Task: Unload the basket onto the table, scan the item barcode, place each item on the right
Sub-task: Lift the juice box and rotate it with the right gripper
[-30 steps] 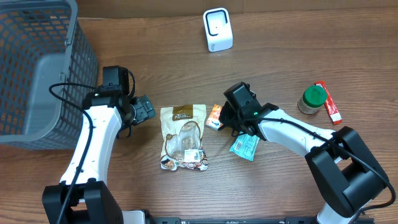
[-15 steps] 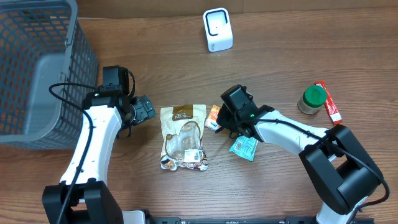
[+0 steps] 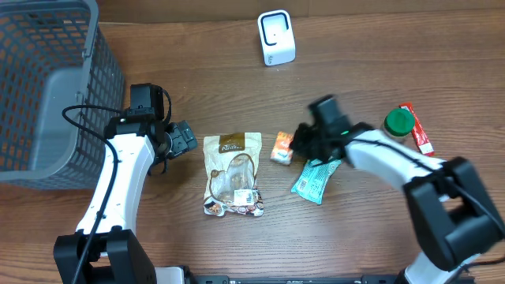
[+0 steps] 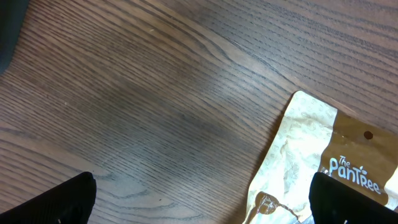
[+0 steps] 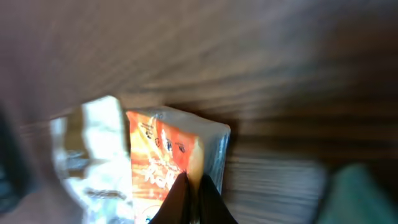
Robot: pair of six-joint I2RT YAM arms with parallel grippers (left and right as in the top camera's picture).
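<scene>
1. Our right hand [image 5: 191, 198] is closed together on the orange packet [image 5: 165, 168]. In the wrist view its fingertips meet on the packet's lower edge. It is a thin pinch on the rim, not a hold across the body.
2. The task's item is therefore at the tips of the right hand, with its printed front towards the wrist camera. We cannot tell whether it is clear of the worktop [image 3: 355, 237]. The overhead view is smeared there, and we take that to mean the arm is in motion.
3. Our left hand [image 3: 183, 139] stands wide apart with nothing between its fingers. The brown pouch [image 3: 231, 173] lies just beside it, on the side nearer the right hand.
4. We judge the step in hand to be carrying the packet to the scanner [image 3: 276, 37]. The scanner stands well apart from the right hand, further out across the worktop and a little towards the left hand's side.
5. To do this well:
   - We should move evenly, because a foil packet held by 1 edge can swing or slip out.
   - We cannot see a barcode on the visible face, so we should expect to turn the wrist until the coded side squarely meets the scanner's window.
   - We should keep the fingertips off the code and hold the packet steady in front of the window.
6. The teal packet [image 3: 310, 183] lies just under the right hand's wrist. We cannot tell whether they touch, so we should rise before travelling to avoid dragging it.
</scene>
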